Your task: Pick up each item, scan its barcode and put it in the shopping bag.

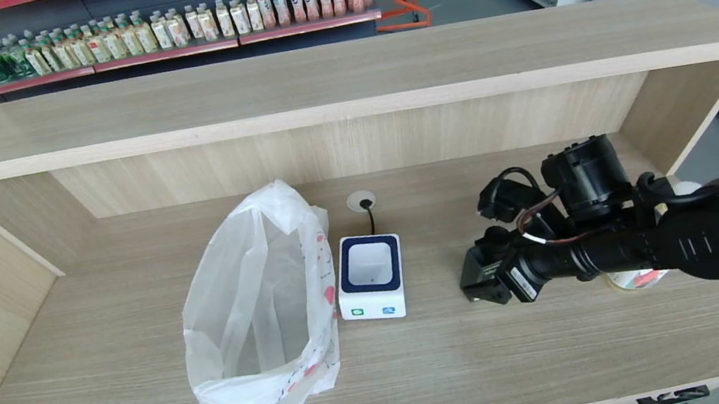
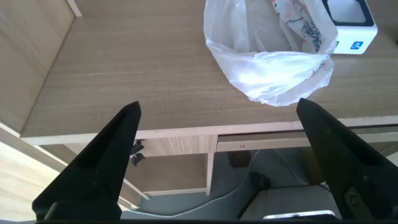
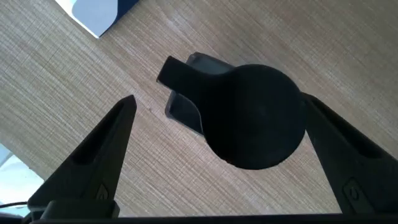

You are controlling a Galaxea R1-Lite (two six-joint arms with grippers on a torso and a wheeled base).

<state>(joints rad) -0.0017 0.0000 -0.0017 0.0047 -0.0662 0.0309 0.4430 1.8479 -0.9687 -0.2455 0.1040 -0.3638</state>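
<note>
Container (image 1: 635,279), labelled, on table (image 1: 108,382), half hidden beneath right arm, to the right of right claw (image 1: 482,282), jaws apart, empty. Shopping bag (image 1: 253,303) farther left. Right arm nearer than left.

Bench (image 1: 108,382), centre: shopping bag (image 1: 255,317) reaching toward the front edge; scanner (image 1: 371,277) just beside it on the right; cable port (image 1: 361,200) behind the scanner, near the back wall. My right pincer (image 1: 483,287) sits right of the scanner; an item (image 1: 635,278) lies under my arm (image 1: 693,238), near the right edge
</note>
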